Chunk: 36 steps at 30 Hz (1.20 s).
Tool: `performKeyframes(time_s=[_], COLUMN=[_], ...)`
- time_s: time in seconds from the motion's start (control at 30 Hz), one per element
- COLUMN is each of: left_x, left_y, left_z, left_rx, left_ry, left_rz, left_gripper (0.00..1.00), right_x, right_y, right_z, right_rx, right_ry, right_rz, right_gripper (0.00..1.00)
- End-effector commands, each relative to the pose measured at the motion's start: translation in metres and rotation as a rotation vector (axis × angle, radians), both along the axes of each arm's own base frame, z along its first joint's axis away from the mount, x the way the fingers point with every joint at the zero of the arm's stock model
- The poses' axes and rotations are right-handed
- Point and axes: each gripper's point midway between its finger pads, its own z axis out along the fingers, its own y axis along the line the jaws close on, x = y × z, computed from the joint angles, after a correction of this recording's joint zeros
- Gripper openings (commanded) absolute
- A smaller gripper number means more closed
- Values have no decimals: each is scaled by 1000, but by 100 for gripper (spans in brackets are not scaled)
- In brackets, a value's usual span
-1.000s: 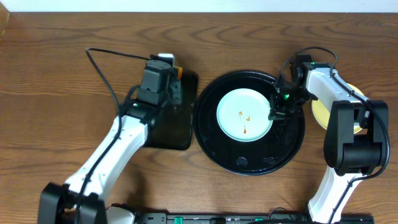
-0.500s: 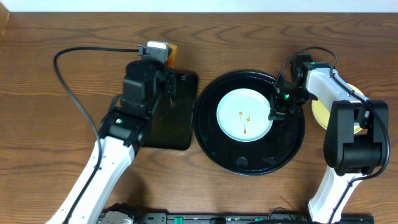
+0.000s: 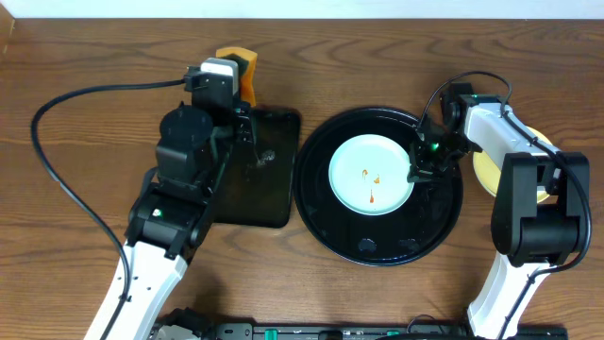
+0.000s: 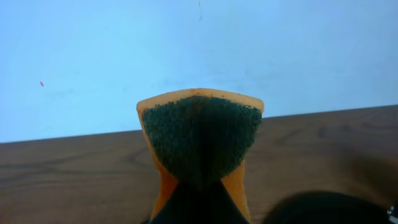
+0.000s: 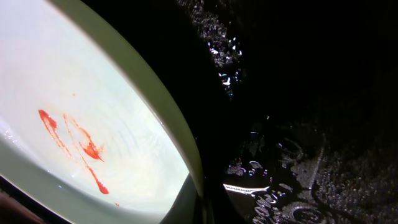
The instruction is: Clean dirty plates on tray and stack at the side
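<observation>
One pale mint-green plate with orange-red smears lies in the middle of the round black tray. My right gripper is shut on its right rim. The right wrist view shows the smeared plate and its rim between my jaws. A pale yellow plate lies right of the tray, mostly hidden by the right arm. No second green plate shows. My left gripper is shut on an orange sponge with a green scouring face, above the table's back left.
A smaller rectangular black tray lies left of the round tray, partly under the left arm. The round tray's floor is wet with droplets. The left arm's cable loops over the table's left side.
My left arm has swung left and back with the sponge, away from the rectangular tray. The right arm and the plate have not moved.
</observation>
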Motion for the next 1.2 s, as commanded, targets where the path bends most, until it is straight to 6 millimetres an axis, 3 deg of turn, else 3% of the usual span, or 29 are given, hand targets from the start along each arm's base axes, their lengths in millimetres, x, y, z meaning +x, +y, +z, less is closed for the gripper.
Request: performKeyframes(time_s=[0.0, 1.17], left_x=[-3, -3], left_y=[7, 7], left_z=[18, 22], left_rx=[-3, -7], left_ry=[-50, -63], left_rz=[21, 22], left_gripper=[8, 8], right_x=[0, 0], right_y=[4, 4], right_z=[7, 7], right_rx=[-1, -1], right_ry=[-26, -26], right_rz=[25, 25], right_gripper=[1, 1])
